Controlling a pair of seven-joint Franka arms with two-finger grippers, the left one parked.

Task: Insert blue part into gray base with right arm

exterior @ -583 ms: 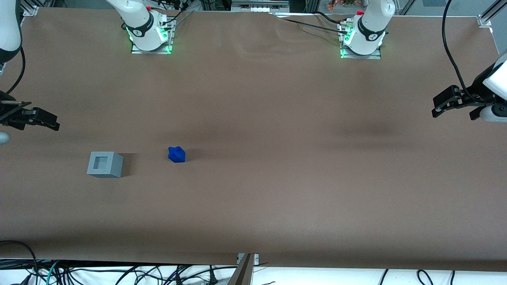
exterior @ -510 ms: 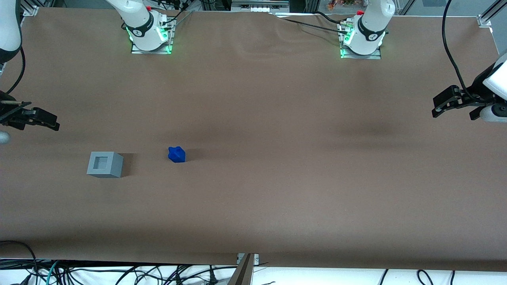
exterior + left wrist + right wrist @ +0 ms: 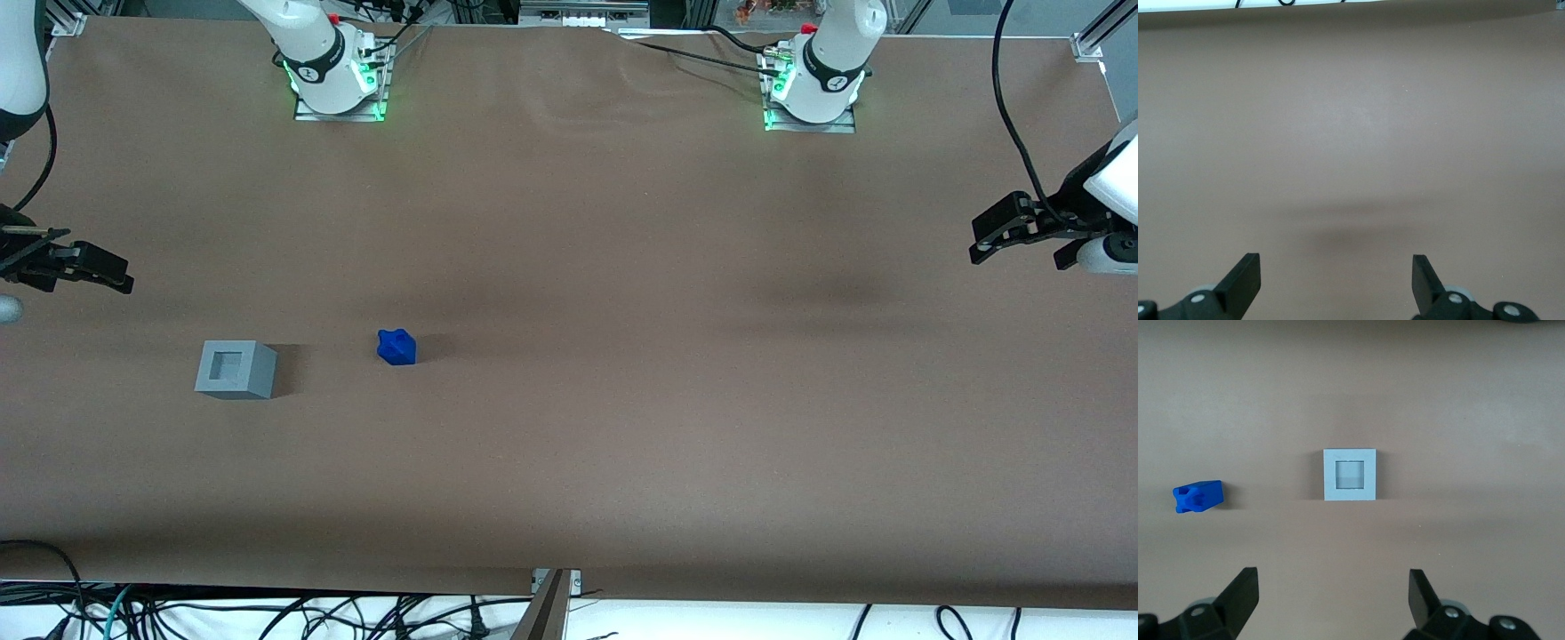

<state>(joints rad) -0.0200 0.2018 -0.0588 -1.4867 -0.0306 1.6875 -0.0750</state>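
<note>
The right wrist view looks straight down into the gray base's [image 3: 1349, 475] square recess, which the front view shows only obliquely. The blue part [image 3: 396, 347] lies on the brown table [image 3: 622, 400] beside the gray base, well apart from it, toward the parked arm's end; it seems to lie on its side, long axis pointing at the base. The gripper [image 3: 93, 267] hovers near the base at the working arm's end, fingers [image 3: 1241, 597] spread wide, grasping nothing. Cables [image 3: 267, 613] hang under the table's near edge.
</note>
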